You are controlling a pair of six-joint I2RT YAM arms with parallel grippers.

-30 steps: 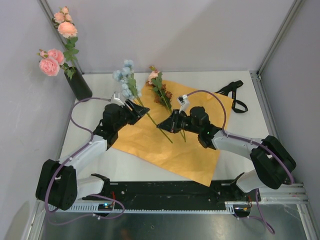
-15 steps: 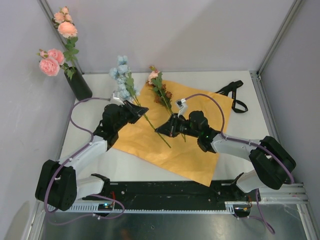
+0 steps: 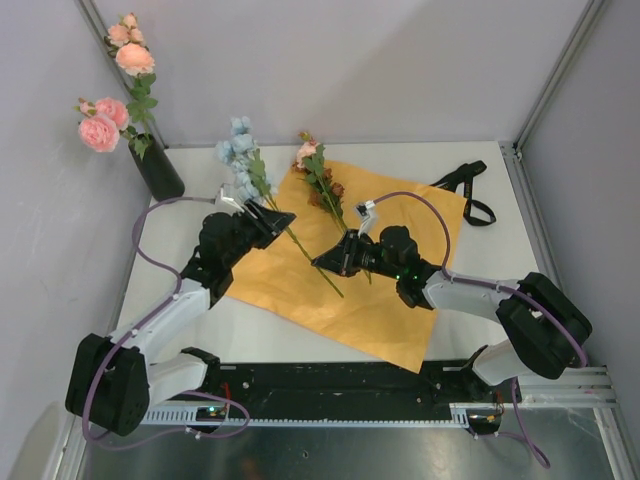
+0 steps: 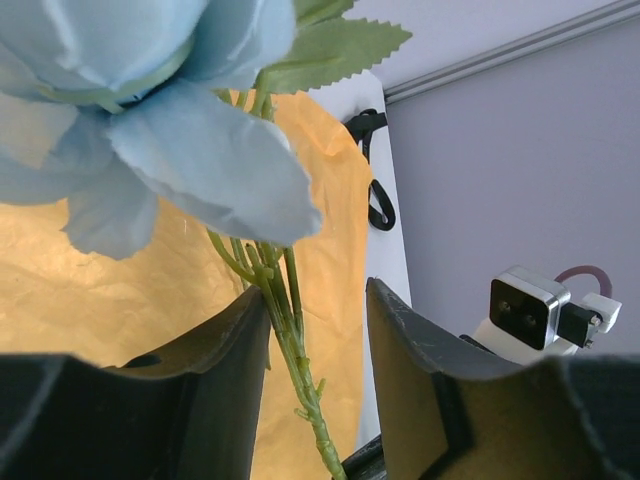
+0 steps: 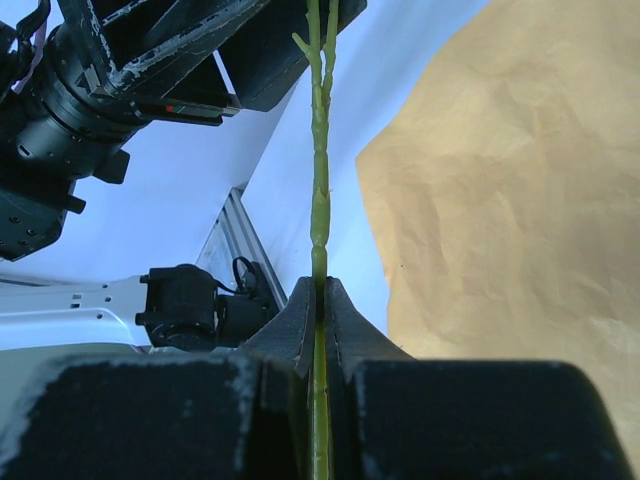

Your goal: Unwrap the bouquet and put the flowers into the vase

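**Bouquet unwrapped, two stems not yet in the vase**

Nearest, the orange paper point(image 3: 370, 300) lies flat and open on the surface point(image 3: 490, 255), so the unwrapping looks done. Over it, the right pincer point(image 5: 318, 290) is clamped tight on the lower end of the blue flower's point(image 3: 240, 150) stem. The left pincer point(image 4: 315, 300) sits higher up the same stem with its jaws apart around it; whether either jaw touches the stem is hard to tell. Farther back, a brownish flower point(image 3: 320, 180) lies on the paper's far edge, its stem passing under the right pincer. At far right lies the black ribbon point(image 3: 465, 185). At far left the vase point(image 3: 160, 172) holds pink flowers point(image 3: 100, 130); leaves hide its mouth.
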